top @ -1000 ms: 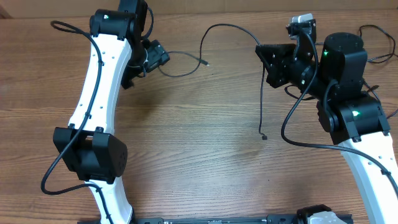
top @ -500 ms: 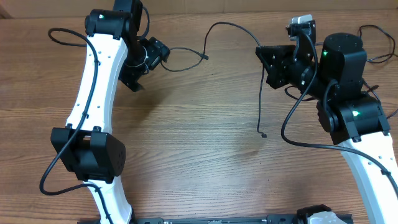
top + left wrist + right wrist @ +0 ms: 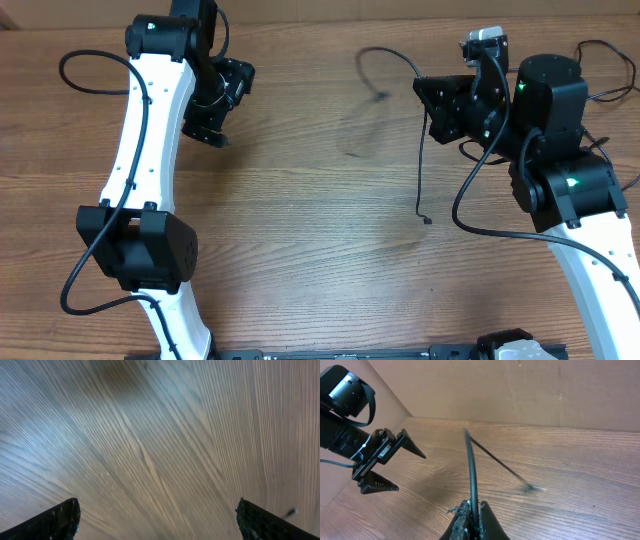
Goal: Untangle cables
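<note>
Overhead, we see the right tool [image 3: 432, 98] at 2 o'clock on the bench [image 3: 300, 250], clenched on a thin black cable [image 3: 418, 170]. From the grip one stretch runs down toward 6 o'clock and ends in a small plug [image 3: 426, 220]. The other arcs off toward 10 o'clock, its far end blurred. On the right wrist camera the cable rises straight out of that closed grip. The left tool [image 3: 232, 105] sits at 11 o'clock, well apart from the cable and released. Its wrist view shows two fingertips [image 3: 55, 520] spread wide with bench wood between them.
</note>
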